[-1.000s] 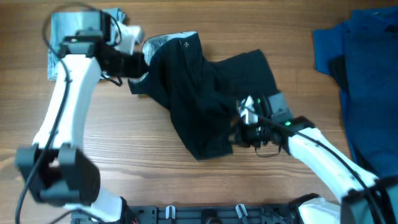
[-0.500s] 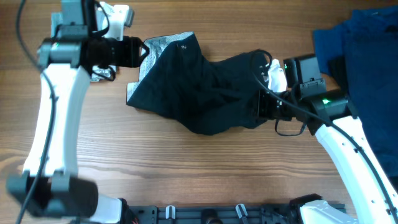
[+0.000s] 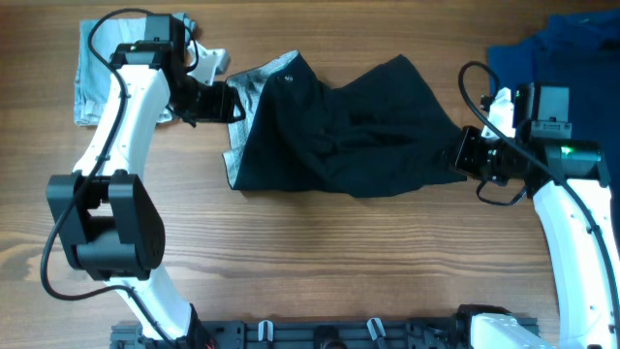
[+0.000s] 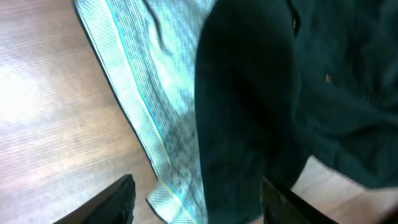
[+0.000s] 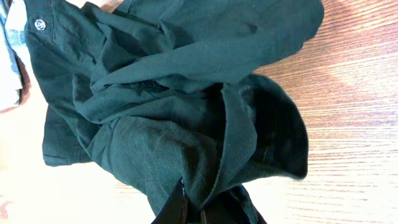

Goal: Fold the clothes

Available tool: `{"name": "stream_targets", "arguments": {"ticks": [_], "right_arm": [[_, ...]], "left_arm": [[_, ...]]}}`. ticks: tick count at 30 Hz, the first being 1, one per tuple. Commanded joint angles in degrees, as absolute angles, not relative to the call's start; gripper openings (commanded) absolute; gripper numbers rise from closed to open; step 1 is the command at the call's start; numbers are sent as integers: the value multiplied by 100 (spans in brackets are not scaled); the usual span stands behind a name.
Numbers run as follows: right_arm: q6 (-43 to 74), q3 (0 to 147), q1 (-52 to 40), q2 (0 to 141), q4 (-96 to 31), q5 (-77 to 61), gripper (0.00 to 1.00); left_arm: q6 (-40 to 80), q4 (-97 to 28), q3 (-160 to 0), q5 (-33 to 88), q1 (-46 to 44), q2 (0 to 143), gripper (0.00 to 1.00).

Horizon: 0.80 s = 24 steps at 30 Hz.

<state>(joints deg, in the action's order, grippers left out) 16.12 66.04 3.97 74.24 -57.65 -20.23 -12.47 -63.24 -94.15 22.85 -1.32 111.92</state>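
A wooden table (image 3: 339, 262) seen from above. At the far left lies a folded piece of pale-blue denim (image 3: 89, 87). Just right of it, the left gripper (image 3: 225, 100) sits at the grey-lined waistband (image 3: 254, 82) of the black shorts (image 3: 339, 136). In the wrist view its fingers (image 4: 118, 199) stand wide apart, with the waistband's edge lying loose between them, not pinched. The shorts lie rumpled across the middle of the table, waistband to the left, with a small button (image 3: 287, 80) showing near the top. At the shorts' right edge, the right gripper (image 3: 463, 155) is closed tight on a fold of the black cloth. At the far right a heap (image 3: 567, 68) of dark-blue cloth lies apart from the shorts.
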Motion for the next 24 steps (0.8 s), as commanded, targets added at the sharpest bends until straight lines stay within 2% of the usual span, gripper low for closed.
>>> {"name": "stream_targets", "arguments": {"ticks": [1, 12, 24], "right_arm": [[1426, 6772, 421, 7367, -5732, -1905, 4], [1363, 6772, 421, 7367, -5725, -1907, 4], [1350, 6772, 421, 7367, -5725, -1905, 4]], "left_arm": [[-1785, -6519, -9402, 2910, -113, 11502, 61], [-1782, -6320, -9015, 3752, -128, 11981, 57], [-1780, -6156, -8989, 3715, -532, 12160, 54]]}}
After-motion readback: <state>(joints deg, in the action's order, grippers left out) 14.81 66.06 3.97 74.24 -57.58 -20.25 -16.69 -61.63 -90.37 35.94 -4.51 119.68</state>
